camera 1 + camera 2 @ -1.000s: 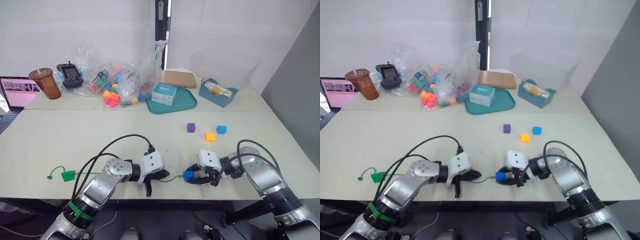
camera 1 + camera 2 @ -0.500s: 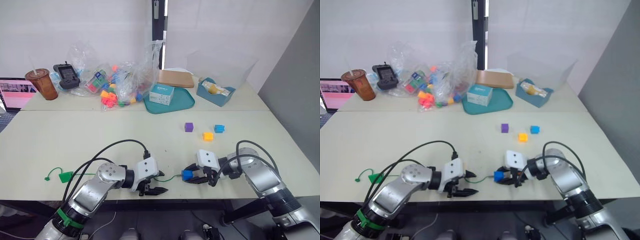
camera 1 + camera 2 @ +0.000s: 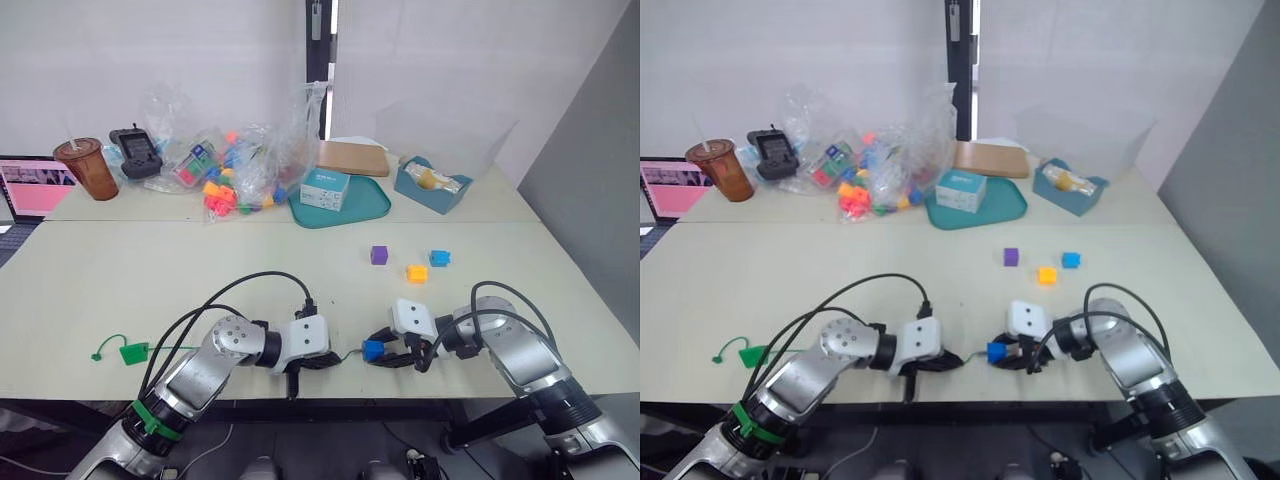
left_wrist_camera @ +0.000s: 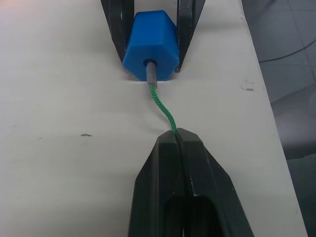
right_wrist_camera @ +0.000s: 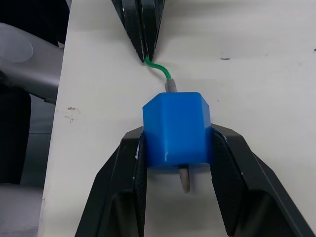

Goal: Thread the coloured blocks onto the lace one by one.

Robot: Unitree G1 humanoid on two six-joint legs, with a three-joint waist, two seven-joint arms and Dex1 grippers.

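Observation:
My right gripper is shut on a blue block near the table's front edge. The lace, a thin green cord, runs into the block's hole. Its stiff tip sticks out of the block's other side. My left gripper is shut on the lace a short way from the block. The cord trails left to its green tab. Further back on the right lie a purple block, an orange-yellow block and another blue block.
At the back stand a plastic bag of toy pieces, a teal tray with a box, a blue bin, a cup and a laptop. Both grippers work close to the table's front edge.
Half a second ago the left gripper's fingers were already shut by the table edge. Now they are still shut on the lace, closer to the blue block. The right gripper has held still.

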